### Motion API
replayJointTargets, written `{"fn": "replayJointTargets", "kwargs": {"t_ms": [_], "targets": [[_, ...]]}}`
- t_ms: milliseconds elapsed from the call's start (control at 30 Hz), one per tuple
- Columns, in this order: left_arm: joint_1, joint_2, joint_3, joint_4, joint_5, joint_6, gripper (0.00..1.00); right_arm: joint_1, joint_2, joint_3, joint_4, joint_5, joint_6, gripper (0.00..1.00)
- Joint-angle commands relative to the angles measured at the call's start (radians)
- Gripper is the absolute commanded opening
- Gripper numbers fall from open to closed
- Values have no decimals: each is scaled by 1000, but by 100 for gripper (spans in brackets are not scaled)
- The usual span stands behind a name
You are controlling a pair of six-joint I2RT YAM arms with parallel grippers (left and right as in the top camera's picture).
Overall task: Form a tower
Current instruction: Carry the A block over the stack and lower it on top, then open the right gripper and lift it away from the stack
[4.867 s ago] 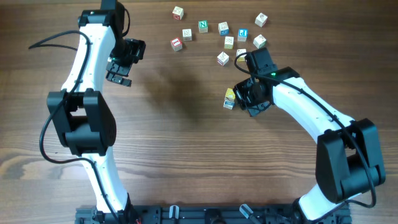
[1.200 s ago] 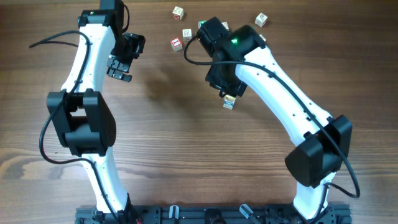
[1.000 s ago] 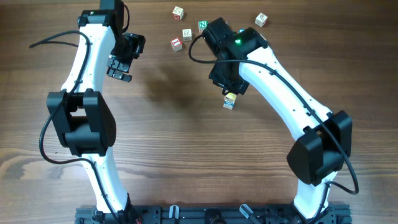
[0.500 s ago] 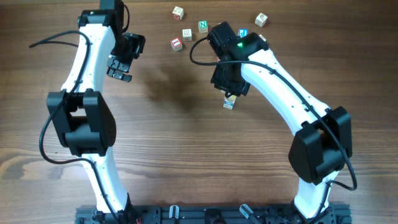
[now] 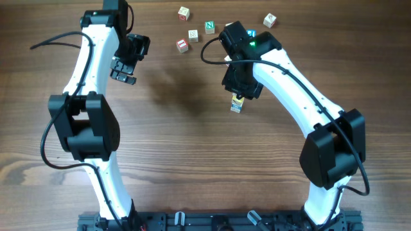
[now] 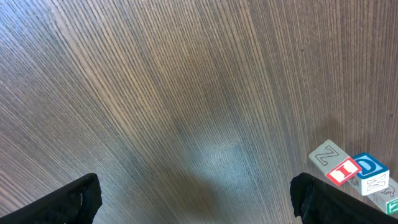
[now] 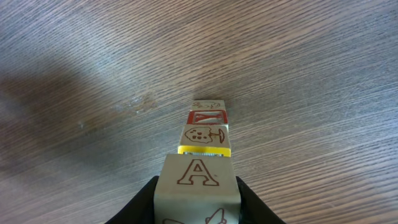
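Observation:
The tower [image 5: 237,104] stands near the table's middle, a narrow stack of letter cubes. In the right wrist view its upper cubes show a mushroom face over a yellow edge [image 7: 205,138] and a red-framed face [image 7: 207,116]. My right gripper [image 7: 197,199] is opening around a pale cube marked A [image 7: 198,180], right above the stack; whether it touches the top I cannot tell. From overhead the right gripper [image 5: 241,86] covers the tower's top. My left gripper [image 5: 122,69] hangs open at the far left over bare wood, fingertips [image 6: 74,199] wide apart.
Loose letter cubes lie along the far edge: one with a red face [image 5: 182,45], a green N [image 5: 209,26], a blue one [image 5: 251,33] and others [image 5: 270,20]. A few of them [image 6: 348,171] show at the lower right of the left wrist view.
My right arm has risen a little with the A cube between its opening fingers. The left arm has not moved.

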Motion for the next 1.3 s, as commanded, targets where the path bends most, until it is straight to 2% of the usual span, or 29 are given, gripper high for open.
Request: {"fn": "replayJointTargets", "kwargs": {"t_ms": [0, 300, 333, 367, 433, 533, 567, 600, 667, 733, 833, 933, 1033, 1100, 1267], "targets": [[3, -32, -5, 0, -10, 12, 100, 0, 11, -12, -2, -4, 2, 35], [3, -32, -5, 0, -10, 12, 100, 0, 11, -45, 35, -51, 5, 39], [3, -32, -5, -1, -10, 12, 100, 0, 11, -45, 41, -65, 5, 41], [3, -32, -5, 0, -10, 12, 100, 0, 11, -45, 46, -71, 5, 49], [3, -32, -5, 0, -10, 12, 100, 0, 11, -45, 47, -72, 5, 57], [3, -32, -5, 0, -10, 12, 100, 0, 11, -45, 42, -72, 5, 57], [3, -32, -5, 0, -10, 12, 100, 0, 11, -45, 35, -72, 5, 61], [3, -32, -5, 0, -10, 12, 100, 0, 10, -45, 32, -72, 5, 66], [3, -32, -5, -1, -10, 12, 100, -2, 6, -26, 2, -72, 2, 86], [3, -32, -5, -1, -10, 12, 100, -13, 1, 28, -43, -72, 2, 96], [3, -32, -5, -1, -10, 12, 100, -72, -26, 182, -140, -77, -46, 100], [3, -32, -5, 0, -10, 12, 100, -153, -25, 311, -142, -139, -164, 100], [3, -32, -5, 0, -10, 12, 100, -219, -14, 325, -23, -145, -211, 99], [3, -32, -5, 0, -10, 12, 100, -232, 48, 325, 161, -123, -284, 100], [3, -32, -5, 0, -10, 12, 100, -241, 253, 325, 428, 24, -315, 99]]}}
